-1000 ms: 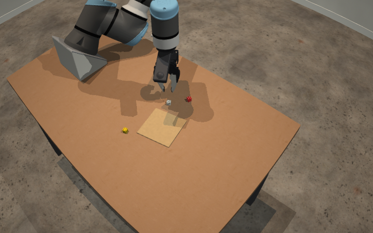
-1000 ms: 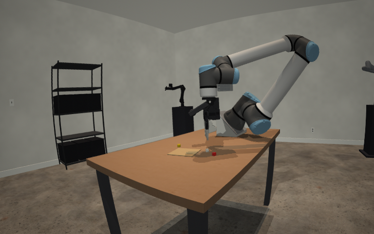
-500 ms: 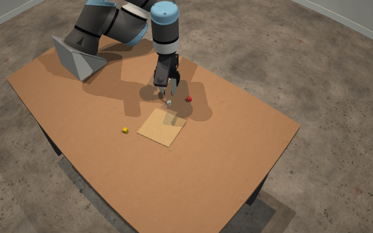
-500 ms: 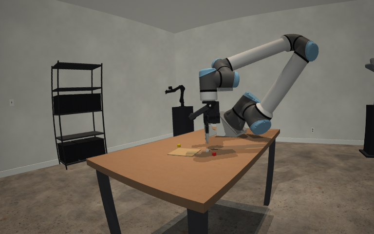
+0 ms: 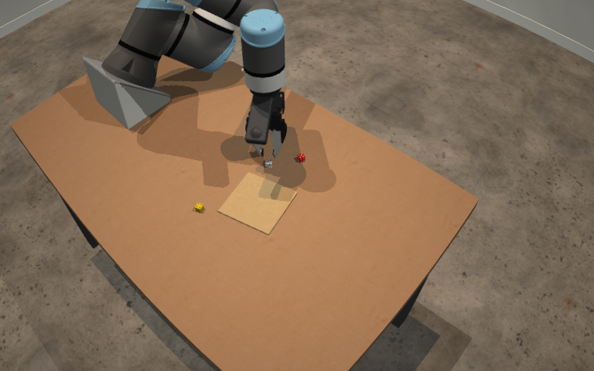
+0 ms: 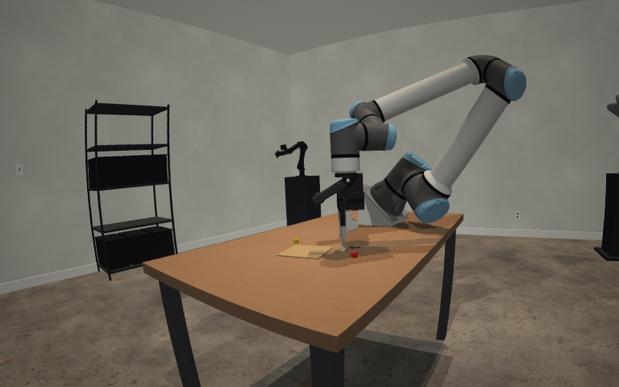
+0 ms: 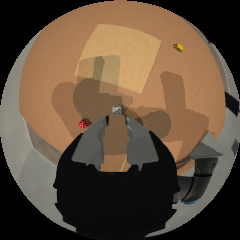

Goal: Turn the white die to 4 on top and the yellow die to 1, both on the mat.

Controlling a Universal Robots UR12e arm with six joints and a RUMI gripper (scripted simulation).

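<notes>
Top view, white die [image 5: 267,163] [image 6: 342,248] [image 7: 117,110]: center, off mat [image 5: 257,204] [image 6: 301,251] [image 7: 120,55]; not placed.
Top view, yellow die [image 5: 199,207] [image 6: 296,240] [image 7: 178,47]: left of mat; not placed.
Exterior view, gripper [image 5: 268,154] [image 6: 342,246] [image 7: 117,116]: at white die, right of center; likely lining up.
Exterior view, red die [image 6: 354,254] [image 5: 301,158] [image 7: 84,123]: off mat, lower right of white.
Wrist view, jaws: parted partway, nothing grasped.
Wrist view, left to do: both placements; top numbers unreadable.

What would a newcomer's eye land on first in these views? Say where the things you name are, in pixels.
Probably the big arm, arching over the wooden table [image 5: 337,275] [image 6: 255,273] [image 7: 45,65], its gripper [image 5: 267,154] [image 6: 342,247] [image 7: 117,116] low, jaws apart, by the white die [image 5: 267,163] [image 6: 342,249] [image 7: 117,109]. Next, the bright red die [image 5: 301,158] [image 6: 354,254] [image 7: 84,123] near it and the yellow die [image 5: 199,207] [image 6: 296,240] [image 7: 178,47] across the pale mat [image 5: 250,206] [image 6: 298,251] [image 7: 132,55].
</notes>
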